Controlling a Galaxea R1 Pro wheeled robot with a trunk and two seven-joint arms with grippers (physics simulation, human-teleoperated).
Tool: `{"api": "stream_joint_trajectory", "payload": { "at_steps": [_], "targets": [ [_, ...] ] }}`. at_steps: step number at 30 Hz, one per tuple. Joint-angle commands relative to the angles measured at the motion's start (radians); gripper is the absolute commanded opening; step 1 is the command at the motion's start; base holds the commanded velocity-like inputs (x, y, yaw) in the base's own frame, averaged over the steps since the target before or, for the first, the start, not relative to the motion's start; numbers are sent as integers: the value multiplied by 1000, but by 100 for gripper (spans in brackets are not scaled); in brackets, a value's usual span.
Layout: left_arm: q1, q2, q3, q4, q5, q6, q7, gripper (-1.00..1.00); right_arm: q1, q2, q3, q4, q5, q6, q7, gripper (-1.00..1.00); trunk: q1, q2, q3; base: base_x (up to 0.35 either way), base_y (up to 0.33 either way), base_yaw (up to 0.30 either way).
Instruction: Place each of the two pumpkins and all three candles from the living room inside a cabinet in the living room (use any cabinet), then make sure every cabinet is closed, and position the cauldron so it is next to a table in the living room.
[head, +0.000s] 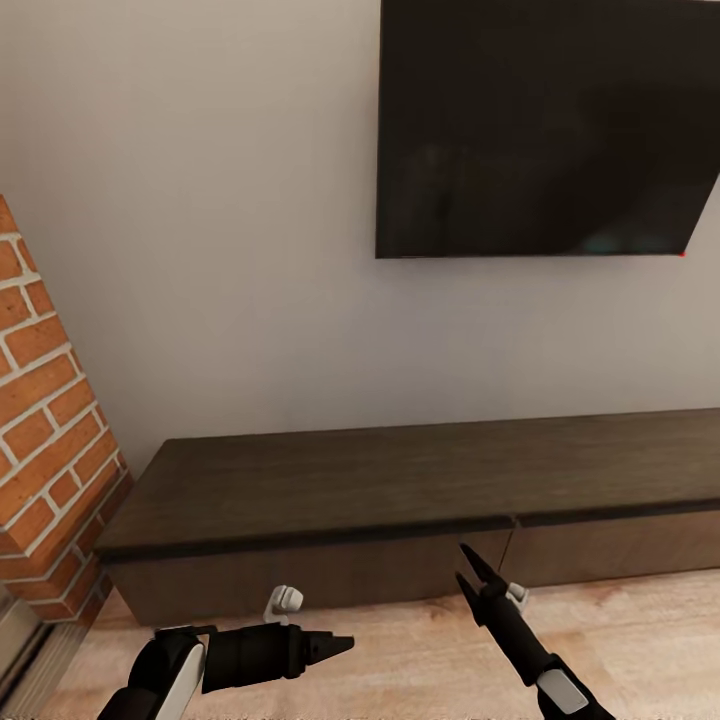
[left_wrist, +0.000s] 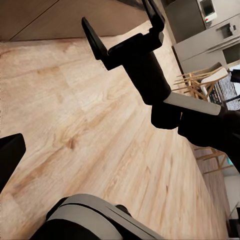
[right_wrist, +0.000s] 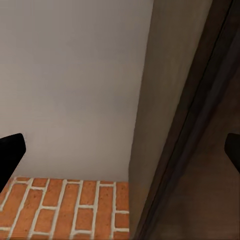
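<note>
A: Cabinet (head: 420, 500), head view: long, low, dark brown, against the pale wall (head: 220, 250) under the black TV screen (head: 545, 125). Drawer fronts flat and shut; its near left corner sits beside a brick column (head: 45, 420). Top bare.

B: Grippers there?

A: Left gripper (head: 335, 645) lies low over the wooden floor (head: 400, 660), pointing across toward the other arm; whether its fingers are apart I cannot tell from this view. Right gripper (head: 470, 568) points up at the front edge of the cabinet top, fingers spread, nothing between them.

B: Left wrist view?

A: Pale plank floor, the right gripper (left_wrist: 122, 27) seen from the side with fingers parted and empty, one dark left fingertip (left_wrist: 9, 157) at the frame edge, dining chairs (left_wrist: 200, 82) in the distance.

B: Right wrist view?

A: Two dark fingertips (right_wrist: 10, 150) at opposite edges, wide apart; between them wall, brick, and the cabinet's (right_wrist: 200, 125) dark end and edge, close.

B: Step in hand?

A: Likely opening a drawer. Handleless fronts: the fingers would need to catch a front's upper edge and draw it outward.
</note>
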Motion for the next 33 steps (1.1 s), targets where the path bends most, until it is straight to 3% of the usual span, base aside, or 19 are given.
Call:
{"api": "stream_joint_trajectory", "payload": {
  "at_steps": [1, 9, 29, 33],
  "targets": [
    [-1, 1, -1, 0, 5, 5, 1, 100, 0, 0, 1, 0, -8, 9, 8, 100, 4, -8, -4, 0, 0, 0],
    [-1, 1, -2, -2, 5, 5, 1, 100, 0, -1, 1, -1, -8, 10, 55, 100, 34, -64, -29, 0, 0, 0],
    [-1, 1, -4, -4, 4, 5, 1, 100, 0, -18, 0, 1, -9, 14, 71, 100, 111, -204, -92, 0, 0, 0],
    [-1, 1, -4, -4, 3, 5, 1, 100, 0, -18, 0, 1, -9, 16, 107, 100, 113, -205, -107, 0, 0, 0]
  ]
}}
